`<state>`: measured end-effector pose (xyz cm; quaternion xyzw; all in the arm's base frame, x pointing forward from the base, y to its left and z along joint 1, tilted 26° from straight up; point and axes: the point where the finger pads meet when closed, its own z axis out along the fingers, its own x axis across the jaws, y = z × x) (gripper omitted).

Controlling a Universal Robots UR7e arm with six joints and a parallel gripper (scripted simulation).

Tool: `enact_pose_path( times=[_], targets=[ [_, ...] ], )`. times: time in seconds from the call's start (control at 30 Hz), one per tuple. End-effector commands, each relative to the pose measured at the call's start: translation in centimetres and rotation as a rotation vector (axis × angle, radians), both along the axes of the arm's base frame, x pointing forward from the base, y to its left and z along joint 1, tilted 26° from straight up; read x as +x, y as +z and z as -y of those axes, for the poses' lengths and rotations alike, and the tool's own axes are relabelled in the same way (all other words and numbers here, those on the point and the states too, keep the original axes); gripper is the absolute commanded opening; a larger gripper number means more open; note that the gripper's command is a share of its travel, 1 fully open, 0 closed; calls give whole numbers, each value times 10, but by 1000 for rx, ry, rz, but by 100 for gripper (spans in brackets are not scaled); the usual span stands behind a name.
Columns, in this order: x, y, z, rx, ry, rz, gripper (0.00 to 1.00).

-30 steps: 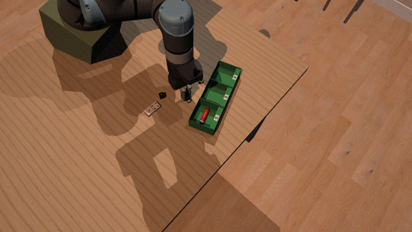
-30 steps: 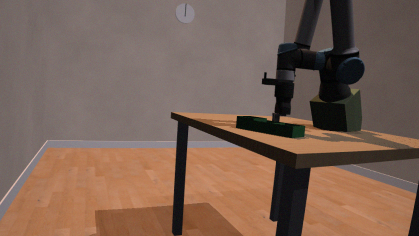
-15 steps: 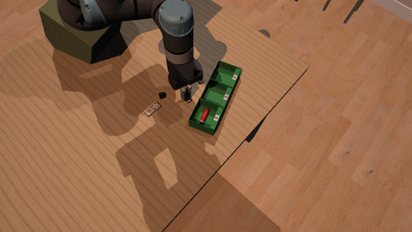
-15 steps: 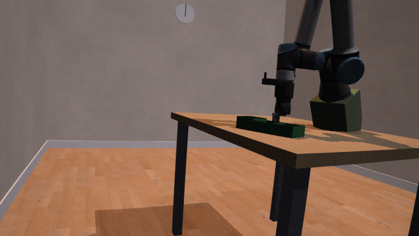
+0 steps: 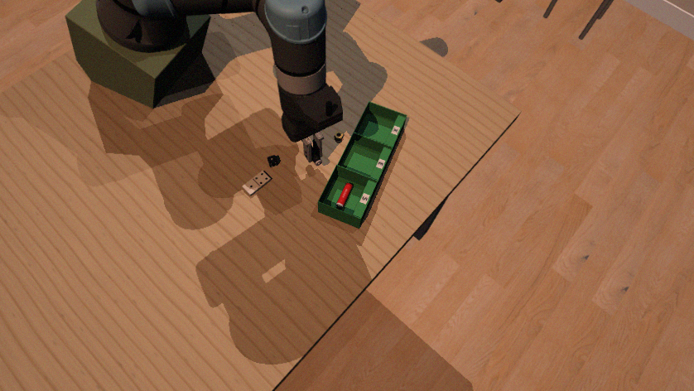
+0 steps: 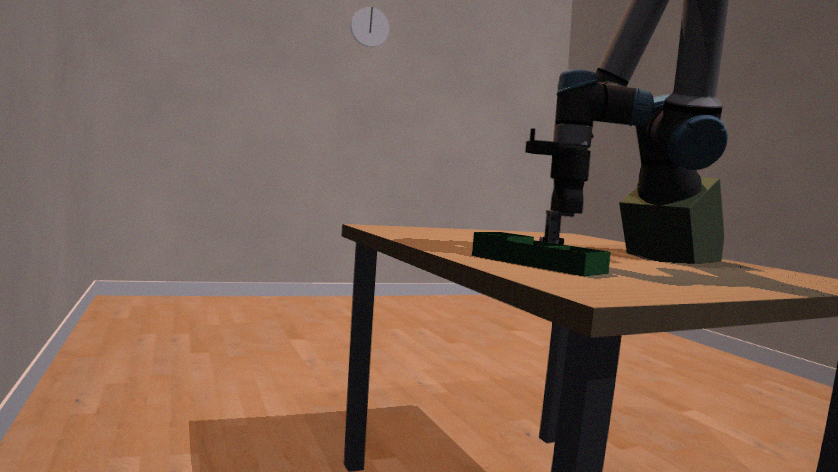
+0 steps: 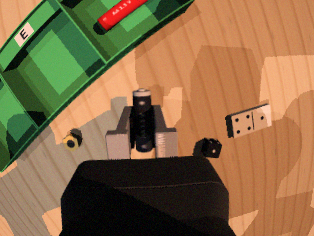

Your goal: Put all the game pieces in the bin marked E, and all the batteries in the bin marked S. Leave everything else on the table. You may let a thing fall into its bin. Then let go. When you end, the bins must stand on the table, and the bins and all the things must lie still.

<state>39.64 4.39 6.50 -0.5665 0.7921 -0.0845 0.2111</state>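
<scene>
We only get part of the red battery (image 5: pixel 344 195) (image 7: pixel 120 13) in wrist; the frame edge crops it. The S bin (image 5: pixel 357 206) is cropped there too, its label out of frame. Gripper body hides the upper end of the dark cylinder (image 5: pixel 318 161) (image 7: pixel 143 117) in top. Exterior: bin walls hide whatever lies inside; labels not visible. Print on the dark cylinder too blurred for us to read. Top crops the arm (image 5: pixel 300 53).

The gripper (image 5: pixel 313 153) (image 6: pixel 551 239) (image 7: pixel 142 118) is rising from its lower position near the tabletop, and the dark battery (image 5: pixel 318 161) (image 6: pixel 560 240) (image 7: pixel 143 120) between its fingers is coming up with it. The arm's shadow (image 5: pixel 281 316) is shifting across the wood, its bright gap shrinking.
</scene>
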Motion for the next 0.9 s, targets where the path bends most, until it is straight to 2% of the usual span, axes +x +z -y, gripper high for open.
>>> enact_pose_path(
  times=[0.0, 0.13, 0.73, 0.87],
  targets=[
    [-6, 14, 2, 3, 3, -4, 31],
    [-12, 26, 3, 3, 3, -4, 31],
    [-12, 26, 3, 3, 3, -4, 31],
    [-15, 32, 4, 3, 3, -4, 31]
  ],
)
